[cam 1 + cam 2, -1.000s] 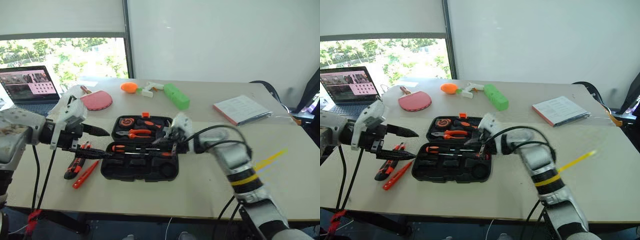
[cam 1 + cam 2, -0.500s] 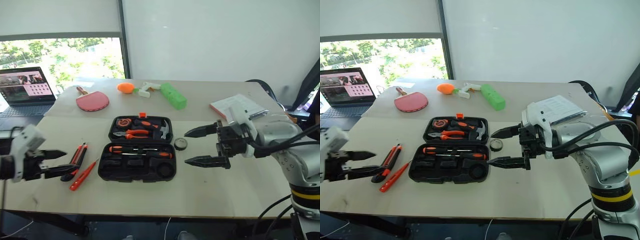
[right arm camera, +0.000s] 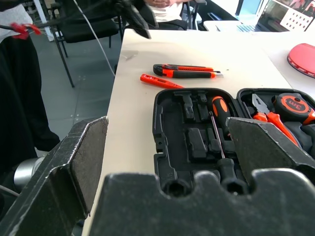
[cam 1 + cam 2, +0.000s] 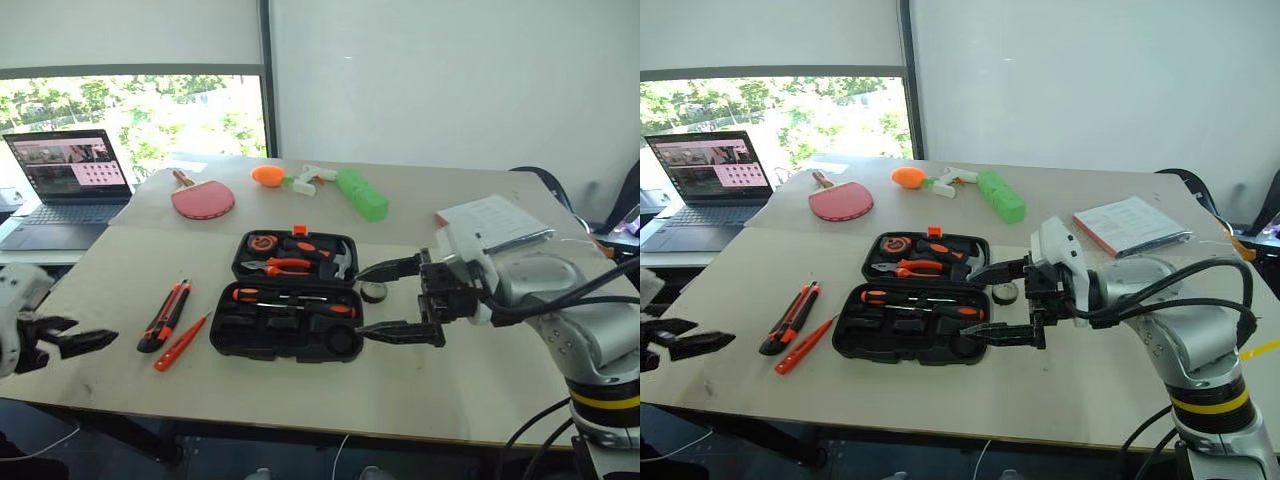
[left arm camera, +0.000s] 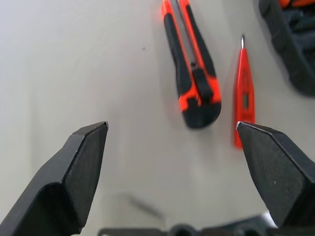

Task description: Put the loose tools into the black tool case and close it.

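The black tool case (image 4: 285, 354) lies open at mid-table. Two orange-and-black screwdrivers (image 4: 246, 295) (image 4: 340, 309) rest in its near half. Left of the case lie the utility knife (image 4: 166, 315) and the slim orange-red tool (image 4: 182, 341); both also appear ahead of my open left gripper (image 5: 172, 128) in its wrist view. That gripper (image 4: 88, 333) hangs at the table's near left edge, apart from them. The small black tape roll (image 4: 374, 291) sits by the case's right side. My right gripper (image 4: 361, 303) is open and empty there, its fingers reaching over the case's right end.
The case's far half holds pliers (image 4: 280, 266), a tape measure (image 4: 263, 243) and a hammer (image 4: 340, 262). Farther back are a red paddle (image 4: 203, 200), a green block (image 4: 362, 194), a laptop (image 4: 70, 180) on the left and a booklet (image 4: 495, 220) on the right.
My right gripper opened at the case's near half and drew back to the right, empty, uncovering the tape roll. My left arm swung out left and down to the table's edge.
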{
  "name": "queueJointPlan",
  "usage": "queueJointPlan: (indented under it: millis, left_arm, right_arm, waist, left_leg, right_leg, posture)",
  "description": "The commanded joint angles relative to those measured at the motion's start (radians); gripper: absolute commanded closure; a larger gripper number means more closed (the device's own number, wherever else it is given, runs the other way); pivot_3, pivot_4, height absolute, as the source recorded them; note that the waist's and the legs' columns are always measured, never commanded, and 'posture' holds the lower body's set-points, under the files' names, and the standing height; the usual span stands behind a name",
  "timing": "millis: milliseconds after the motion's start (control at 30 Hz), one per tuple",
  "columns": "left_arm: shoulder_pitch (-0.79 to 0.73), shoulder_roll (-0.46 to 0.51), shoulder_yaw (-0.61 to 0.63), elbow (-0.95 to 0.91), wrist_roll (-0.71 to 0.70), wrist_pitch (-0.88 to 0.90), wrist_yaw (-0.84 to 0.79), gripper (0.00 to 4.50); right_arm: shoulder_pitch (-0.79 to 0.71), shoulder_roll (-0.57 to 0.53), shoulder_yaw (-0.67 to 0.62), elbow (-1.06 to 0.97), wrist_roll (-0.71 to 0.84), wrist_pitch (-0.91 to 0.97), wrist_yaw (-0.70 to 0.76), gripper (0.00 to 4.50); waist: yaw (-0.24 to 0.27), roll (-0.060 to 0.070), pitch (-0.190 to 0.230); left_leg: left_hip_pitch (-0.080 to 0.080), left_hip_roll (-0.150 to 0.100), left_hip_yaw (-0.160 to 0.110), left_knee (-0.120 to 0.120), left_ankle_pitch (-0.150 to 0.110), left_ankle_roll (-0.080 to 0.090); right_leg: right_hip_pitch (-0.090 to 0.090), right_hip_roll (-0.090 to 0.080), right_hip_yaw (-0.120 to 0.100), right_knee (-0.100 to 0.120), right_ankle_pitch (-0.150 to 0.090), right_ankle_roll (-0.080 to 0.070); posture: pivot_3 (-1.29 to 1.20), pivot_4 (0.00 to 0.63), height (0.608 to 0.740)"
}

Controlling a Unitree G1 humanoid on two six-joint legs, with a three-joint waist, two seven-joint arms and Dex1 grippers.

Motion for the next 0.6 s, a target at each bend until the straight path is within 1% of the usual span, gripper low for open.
queueJointPlan:
  millis: [33,100,167,233,300,367,400,467,600]
  left_arm:
    - [-0.224,-0.01,-0.188,0.113,0.026,0.086,0.095,0.0]
    - [-0.385,-0.038,-0.315,0.232,0.073,0.087,0.137,0.0]
    - [-0.497,-0.058,-0.406,0.331,0.112,0.076,0.158,0.0]
    - [-0.578,-0.075,-0.483,0.409,0.15,0.037,0.157,0.0]
    - [-0.635,-0.087,-0.533,0.442,0.159,0.0,0.124,0.0]
    - [-0.662,-0.086,-0.568,0.44,0.152,-0.006,0.084,0.0]
    - [-0.658,-0.074,-0.585,0.41,0.146,-0.04,0.044,0.0]
    - [-0.643,-0.026,-0.615,0.343,0.115,-0.044,-0.045,0.0]
    - [-0.613,0.038,-0.662,0.263,0.096,-0.007,-0.124,0.0]
  right_arm:
    - [0.012,-0.005,-0.042,-0.067,0.061,0.014,-0.039,0.02]
    - [0.028,-0.007,-0.051,-0.093,0.082,0.023,-0.067,0.02]
    - [0.04,-0.01,-0.056,-0.111,0.098,0.028,-0.09,0.02]
    - [0.057,-0.013,-0.059,-0.133,0.111,0.031,-0.112,0.02]
    - [0.07,-0.019,-0.062,-0.151,0.121,0.032,-0.132,0.02]
    - [0.089,-0.027,-0.072,-0.165,0.133,0.032,-0.148,0.02]
    - [0.103,-0.031,-0.079,-0.175,0.141,0.035,-0.157,0.02]
    - [0.124,-0.041,-0.084,-0.192,0.151,0.039,-0.172,0.02]
    - [0.149,-0.056,-0.092,-0.206,0.173,0.036,-0.193,0.02]
  waist:
    - [0.0,-0.001,0.0]
    - [0.0,-0.001,0.001]
    - [0.001,-0.002,0.001]
    - [-0.003,-0.003,0.001]
    - [-0.008,-0.003,0.001]
    - [-0.008,-0.003,0.001]
    - [-0.007,-0.003,0.001]
    - [-0.006,-0.003,0.002]
    - [-0.006,-0.004,0.002]
  left_leg:
    - [0.0,0.0,0.0,0.0,0.0,0.0]
    - [0.0,0.0,0.001,0.0,0.0,0.0]
    - [-0.001,0.0,0.002,0.0,0.0,0.0]
    - [-0.001,-0.001,0.002,0.0,0.0,0.0]
    - [-0.001,-0.001,0.003,0.0,0.0,0.0]
    - [-0.004,0.0,0.003,0.0,0.0,0.0]
    - [-0.006,0.0,0.003,0.001,0.0,0.0]
    - [-0.007,0.0,0.003,0.001,0.0,0.0]
    - [-0.008,0.0,0.003,0.002,0.0,0.0]
  right_leg:
    - [0.0,0.0,0.0,0.0,0.0,0.0]
    - [0.0,0.002,0.0,0.001,0.0,0.0]
    - [0.0,0.002,0.0,0.001,0.0,0.0]
    - [0.0,0.003,0.0,0.001,0.0,0.0]
    - [0.0,0.003,0.001,0.0,0.0,0.0]
    - [-0.003,0.003,0.0,0.0,0.0,0.0]
    - [-0.004,0.003,0.0,0.0,0.0,0.0]
    - [-0.005,0.003,0.0,0.0,0.0,0.0]
    - [-0.005,0.002,0.0,0.0,0.0,0.0]
  posture:
    - [0.0,0.15,0.738]
    - [0.0,0.15,0.738]
    - [0.0,0.15,0.738]
    - [0.0,0.15,0.738]
    - [0.0,0.15,0.738]
    - [0.0,0.15,0.738]
    - [0.0,0.15,0.738]
    - [0.0,0.15,0.738]
    - [0.0,0.15,0.738]
